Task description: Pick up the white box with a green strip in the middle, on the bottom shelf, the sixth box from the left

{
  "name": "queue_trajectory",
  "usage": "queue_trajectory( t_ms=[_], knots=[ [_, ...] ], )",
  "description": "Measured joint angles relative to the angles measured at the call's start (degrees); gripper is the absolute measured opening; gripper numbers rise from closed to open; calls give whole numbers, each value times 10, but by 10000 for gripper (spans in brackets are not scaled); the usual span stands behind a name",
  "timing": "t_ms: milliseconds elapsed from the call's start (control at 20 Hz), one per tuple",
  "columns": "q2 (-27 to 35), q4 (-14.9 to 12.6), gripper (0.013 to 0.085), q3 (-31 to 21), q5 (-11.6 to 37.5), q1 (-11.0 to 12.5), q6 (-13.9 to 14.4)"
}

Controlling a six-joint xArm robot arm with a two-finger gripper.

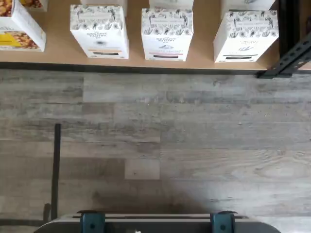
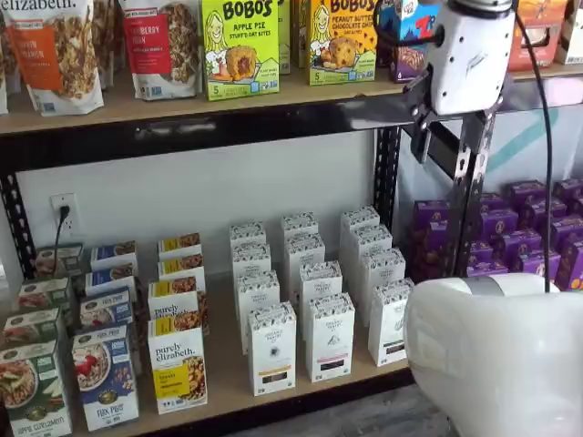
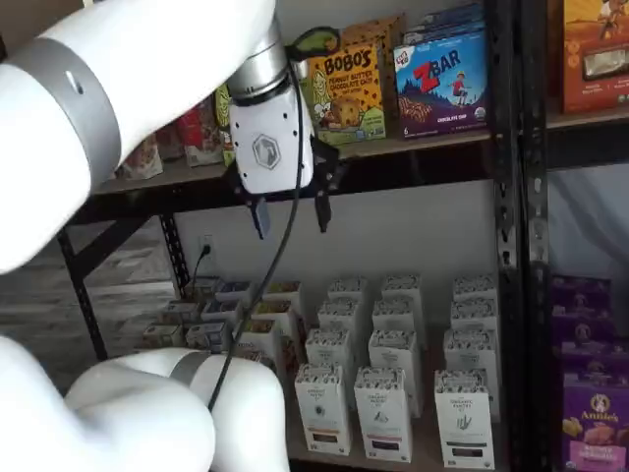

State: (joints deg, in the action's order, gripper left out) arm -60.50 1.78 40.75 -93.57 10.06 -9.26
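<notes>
The white box [image 2: 390, 323] with a dark greenish strip stands upright at the right end of the front row on the bottom shelf [image 2: 228, 387]. It also shows in a shelf view as the rightmost front carton [image 3: 464, 418]. The wrist view shows the same white box [image 1: 245, 36] near the shelf's black corner bracket. My gripper [image 3: 291, 214] hangs high in front of the upper shelf board, well above the white cartons. A plain gap shows between its two black fingers and nothing is in them. Its white body [image 2: 469, 64] is far above the box.
Like white cartons [image 2: 330, 337] [image 2: 271, 350] stand left of the box, with rows behind them. A yellow-labelled purely elizabeth box [image 2: 178, 364] is further left. A black rack upright [image 2: 469, 209] and purple boxes [image 2: 528, 228] are at the right. A white arm link [image 2: 501, 355] fills the foreground.
</notes>
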Motion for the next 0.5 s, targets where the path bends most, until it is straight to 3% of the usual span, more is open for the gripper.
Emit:
queue_trajectory(
  t_ms=[500],
  knots=[
    [21, -16, 850, -109, 138, -12, 13]
  ],
)
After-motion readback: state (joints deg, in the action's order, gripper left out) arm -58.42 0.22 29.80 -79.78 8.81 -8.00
